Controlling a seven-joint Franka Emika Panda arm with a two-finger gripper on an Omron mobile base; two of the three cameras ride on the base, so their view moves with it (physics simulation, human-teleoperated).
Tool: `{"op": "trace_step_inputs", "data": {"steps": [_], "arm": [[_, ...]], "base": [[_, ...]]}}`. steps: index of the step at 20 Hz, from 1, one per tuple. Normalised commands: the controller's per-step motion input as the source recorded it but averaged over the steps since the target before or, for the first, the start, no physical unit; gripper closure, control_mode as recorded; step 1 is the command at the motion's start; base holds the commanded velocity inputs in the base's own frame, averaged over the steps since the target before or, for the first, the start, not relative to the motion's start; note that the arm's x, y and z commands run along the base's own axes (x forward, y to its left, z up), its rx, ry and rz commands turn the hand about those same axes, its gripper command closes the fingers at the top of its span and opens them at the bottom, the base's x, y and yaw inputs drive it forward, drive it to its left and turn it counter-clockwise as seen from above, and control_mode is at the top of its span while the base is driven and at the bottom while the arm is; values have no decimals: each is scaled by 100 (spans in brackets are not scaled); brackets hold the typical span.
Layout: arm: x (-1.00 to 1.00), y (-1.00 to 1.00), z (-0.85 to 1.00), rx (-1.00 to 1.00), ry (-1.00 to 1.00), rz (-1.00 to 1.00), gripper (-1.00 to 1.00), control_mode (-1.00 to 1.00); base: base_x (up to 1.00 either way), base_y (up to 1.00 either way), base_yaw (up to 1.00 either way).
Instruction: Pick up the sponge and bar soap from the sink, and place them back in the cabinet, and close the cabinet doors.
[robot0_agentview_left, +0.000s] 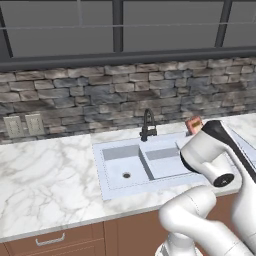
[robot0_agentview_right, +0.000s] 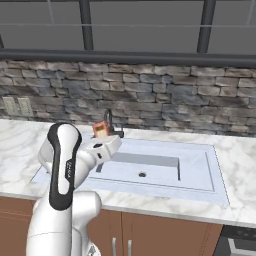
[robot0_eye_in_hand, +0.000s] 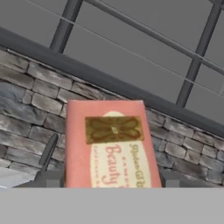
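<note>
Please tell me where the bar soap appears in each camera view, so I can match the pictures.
Left base view: the bar soap, right of centre, above the sink's right basin.
Right base view: left of centre, beside the black faucet.
Hand view: centre, large, between the jaws.
Shared landmark: the faucet.

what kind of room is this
A kitchen, most likely: a double-basin sink with a black faucet is set into a marble counter, with a stone backsplash behind and brown drawers below.
</note>
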Motion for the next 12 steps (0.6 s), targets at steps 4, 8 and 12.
{"op": "trace_step_inputs", "data": {"steps": [4,8,12], "arm": [[-26,-5,33,0,0,0,100,-100],[-25,-3,32,0,0,0,100,-100],[-34,-10,40,2,0,0,100,-100]], "base": [[0,0,0],[0,0,0],[0,0,0]]}}
